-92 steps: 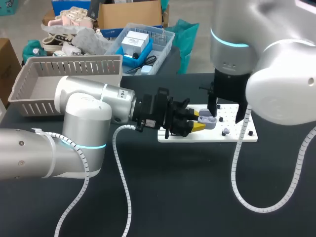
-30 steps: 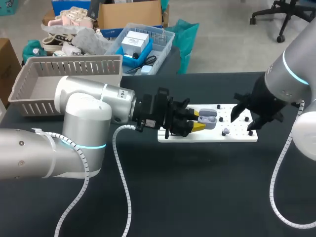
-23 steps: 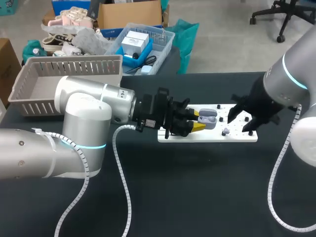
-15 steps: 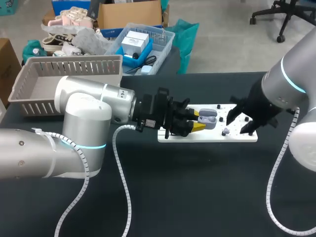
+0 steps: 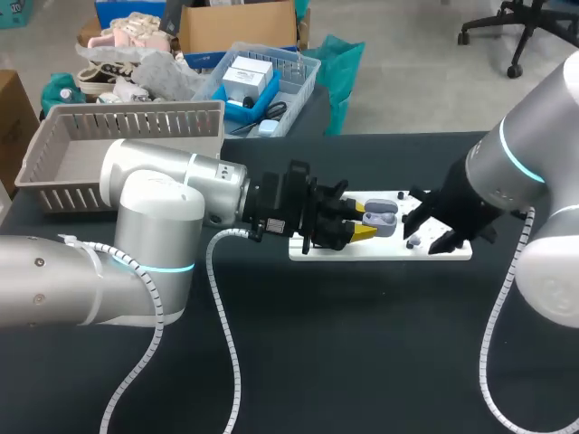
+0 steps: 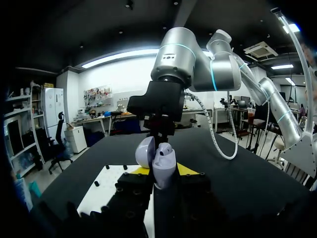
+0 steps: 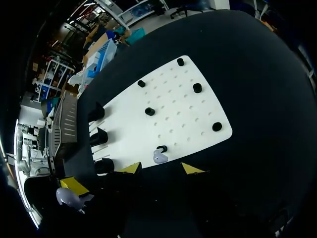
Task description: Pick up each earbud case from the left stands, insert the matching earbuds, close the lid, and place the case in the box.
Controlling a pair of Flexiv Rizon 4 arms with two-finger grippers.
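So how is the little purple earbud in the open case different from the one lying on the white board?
The lilac earbud in the case sits tucked inside the open lilac plastic case, clamped by the left gripper. The lilac earbud on the board lies loose on the white pegboard beside a black peg, ahead of the open right gripper, untouched. Both are small and the same lilac.
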